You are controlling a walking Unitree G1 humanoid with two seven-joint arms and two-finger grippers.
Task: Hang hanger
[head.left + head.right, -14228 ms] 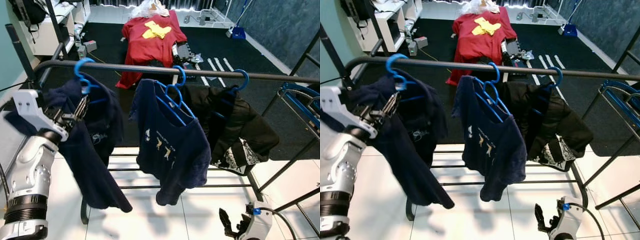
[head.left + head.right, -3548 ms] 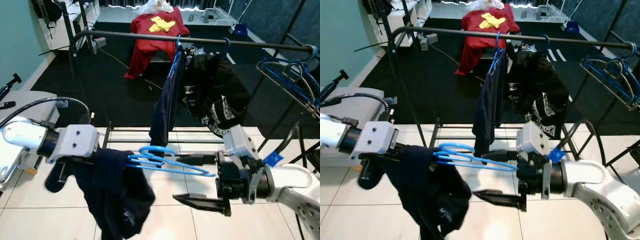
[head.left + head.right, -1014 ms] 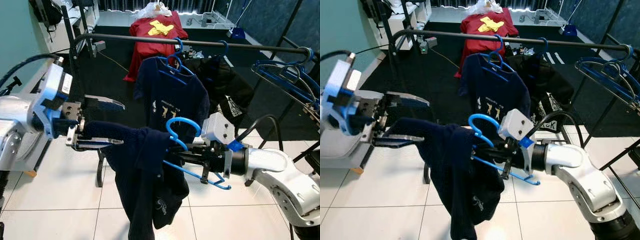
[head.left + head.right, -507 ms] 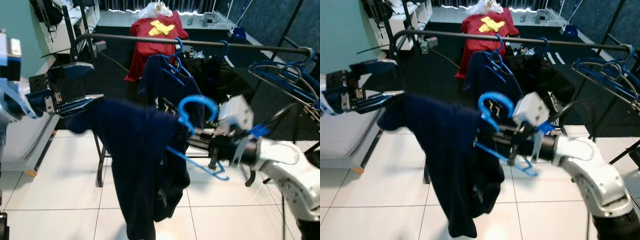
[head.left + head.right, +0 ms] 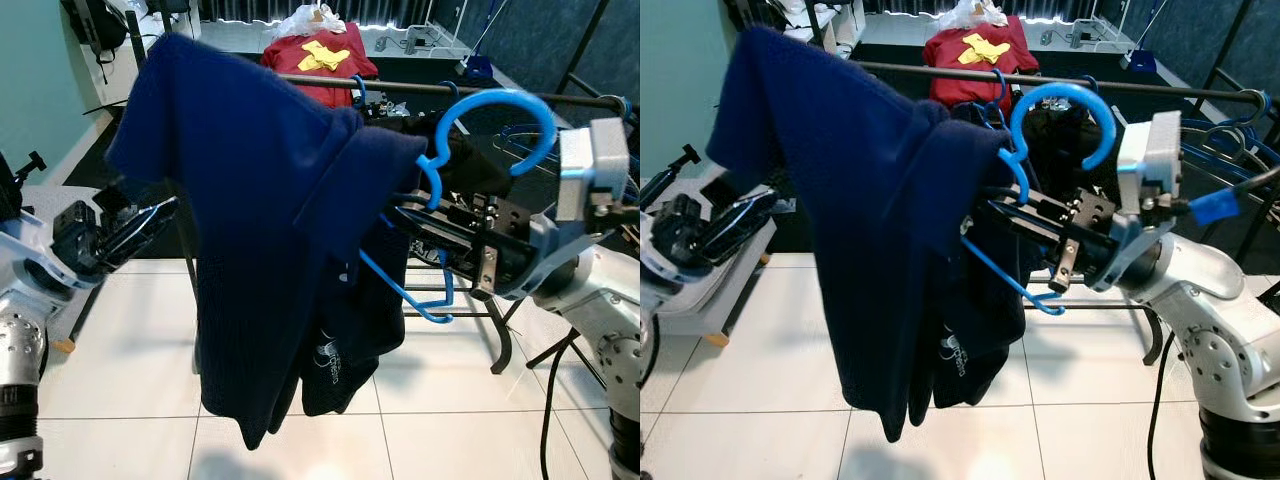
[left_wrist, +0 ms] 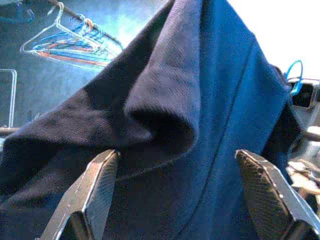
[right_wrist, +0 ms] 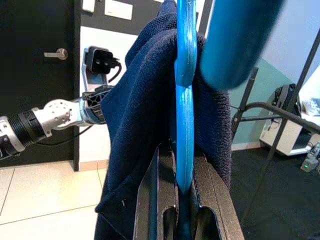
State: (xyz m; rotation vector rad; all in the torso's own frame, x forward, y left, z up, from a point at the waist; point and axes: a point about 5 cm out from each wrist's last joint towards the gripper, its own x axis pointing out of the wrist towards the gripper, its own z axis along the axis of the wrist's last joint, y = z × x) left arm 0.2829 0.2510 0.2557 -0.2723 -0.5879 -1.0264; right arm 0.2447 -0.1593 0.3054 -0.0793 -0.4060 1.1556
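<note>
Raised blue hanger (image 5: pixel 470 150), navy-draped

Glossy blue plastic hanger (image 5: pixel 470 150), matt knitted navy cloth garment (image 5: pixel 270 220), textured black pads (image 6: pixel 260 177) on 2 fingers, shiny white floor tiles (image 5: pixel 130 360).

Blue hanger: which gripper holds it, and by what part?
The right gripper clamps the blue hanger on its neck, just below the hook. The left gripper is open beside the navy garment.

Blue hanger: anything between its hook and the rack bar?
Nothing solid between them. The right gripper holds the blue hanger, hook raised in front of the rack bar. The navy garment hangs from it, below. Hangers with clothes already occupy the bar's middle.
</note>
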